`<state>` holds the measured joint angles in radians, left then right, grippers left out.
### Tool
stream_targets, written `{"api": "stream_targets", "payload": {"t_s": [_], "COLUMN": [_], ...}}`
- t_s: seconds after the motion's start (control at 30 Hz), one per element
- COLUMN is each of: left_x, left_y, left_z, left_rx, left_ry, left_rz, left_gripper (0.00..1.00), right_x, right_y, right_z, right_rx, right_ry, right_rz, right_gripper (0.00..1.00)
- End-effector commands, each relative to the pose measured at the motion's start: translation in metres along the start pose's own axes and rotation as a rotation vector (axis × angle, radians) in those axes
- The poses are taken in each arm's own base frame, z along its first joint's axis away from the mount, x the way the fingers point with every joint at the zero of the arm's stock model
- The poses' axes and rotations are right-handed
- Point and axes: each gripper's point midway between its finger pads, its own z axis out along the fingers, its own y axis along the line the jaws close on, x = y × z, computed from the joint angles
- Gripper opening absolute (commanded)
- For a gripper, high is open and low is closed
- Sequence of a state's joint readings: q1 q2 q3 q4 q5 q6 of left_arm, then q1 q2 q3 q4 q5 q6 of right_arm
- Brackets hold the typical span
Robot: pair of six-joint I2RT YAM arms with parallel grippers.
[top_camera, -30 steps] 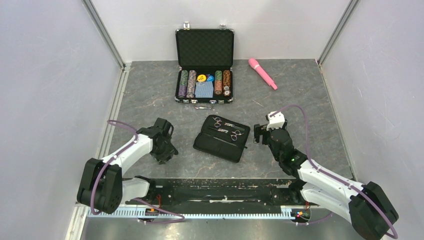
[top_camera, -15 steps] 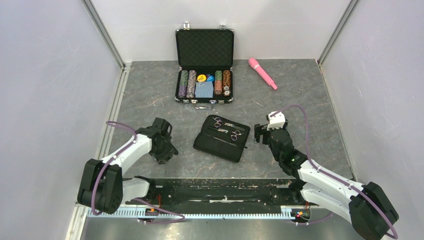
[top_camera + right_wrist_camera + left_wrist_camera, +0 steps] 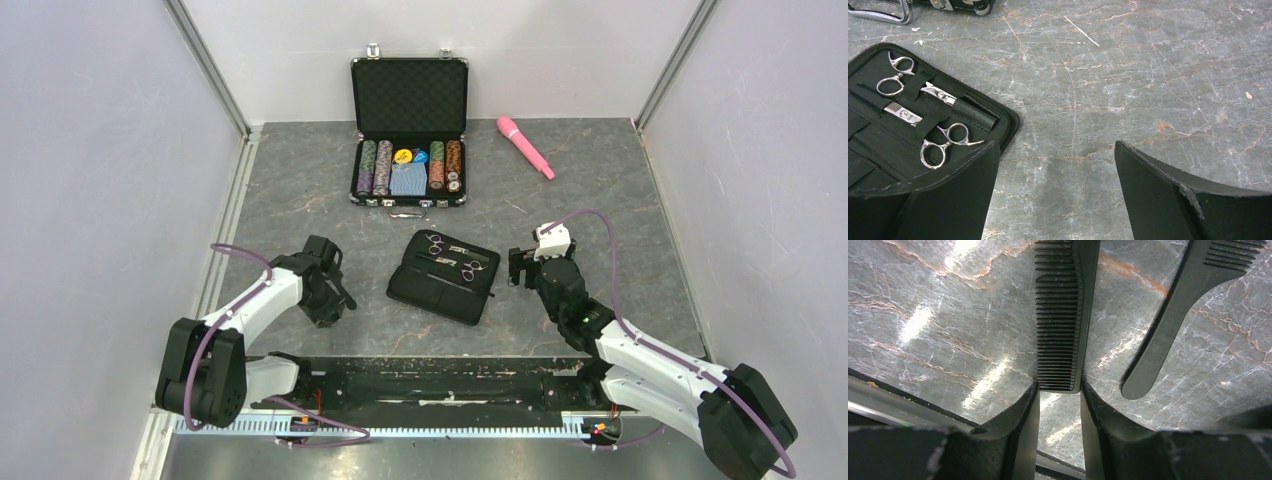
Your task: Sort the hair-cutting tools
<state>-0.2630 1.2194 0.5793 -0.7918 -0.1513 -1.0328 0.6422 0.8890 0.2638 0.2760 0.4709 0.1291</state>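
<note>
Two black combs lie on the grey tabletop in the left wrist view: one comb (image 3: 1060, 315) runs straight away from me, and the handle of the other comb (image 3: 1168, 330) slants at the right. My left gripper (image 3: 1059, 387) is down at the table (image 3: 328, 300), its fingertips pressed against both sides of the first comb's near end. Silver scissors (image 3: 940, 145) and a second pair (image 3: 895, 75) sit strapped in the open black pouch (image 3: 443, 275). My right gripper (image 3: 1057, 150) hangs open over bare table just right of the pouch.
An open case of poker chips (image 3: 409, 130) stands at the back, with a pink wand (image 3: 525, 146) to its right. Grey walls close in both sides. A black rail (image 3: 440, 380) runs along the near edge between the arm bases.
The left gripper's jaws have narrowed onto the comb's end. The right arm has not moved.
</note>
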Motion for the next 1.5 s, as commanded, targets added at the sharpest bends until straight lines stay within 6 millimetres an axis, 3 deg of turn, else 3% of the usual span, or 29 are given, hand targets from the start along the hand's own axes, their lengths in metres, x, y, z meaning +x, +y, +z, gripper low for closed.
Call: {"api": "stream_targets", "payload": {"t_s": [0.0,0.37,0.57,0.77,0.97,1.13,1.47], "left_x": [-0.010,-0.046,-0.051,-0.051,-0.032,-0.002,0.051], "left_y": [-0.005,-0.019,-0.029,-0.051,-0.092,-0.125,-0.153], "left_z": [0.006,-0.047,-0.062,-0.081,-0.106,-0.124,-0.150], "left_rx": [0.011,0.089,0.147,0.235,0.349,0.490,0.692], "left_ry": [-0.045,-0.192,-0.211,-0.267,-0.372,-0.398,-0.464], "left_rz": [0.005,0.031,0.058,0.156,0.427,0.664,0.972], "left_gripper": [0.31,0.26,0.24,0.24,0.24,0.25,0.25], "right_x": [-0.010,-0.013,-0.017,-0.023,-0.038,-0.066,-0.118], "right_y": [-0.003,0.002,0.008,0.026,0.049,0.072,0.098], "right_z": [0.000,0.000,-0.001,-0.002,-0.003,-0.009,-0.016], "right_rx": [0.012,-0.015,-0.048,-0.145,-0.255,-0.384,-0.594], "right_ry": [-0.042,-0.048,-0.061,-0.071,-0.081,-0.109,-0.080], "right_rz": [0.010,0.010,0.012,0.021,0.049,0.081,0.178], "right_gripper": [0.88,0.88,0.88,0.88,0.88,0.88,0.88]}}
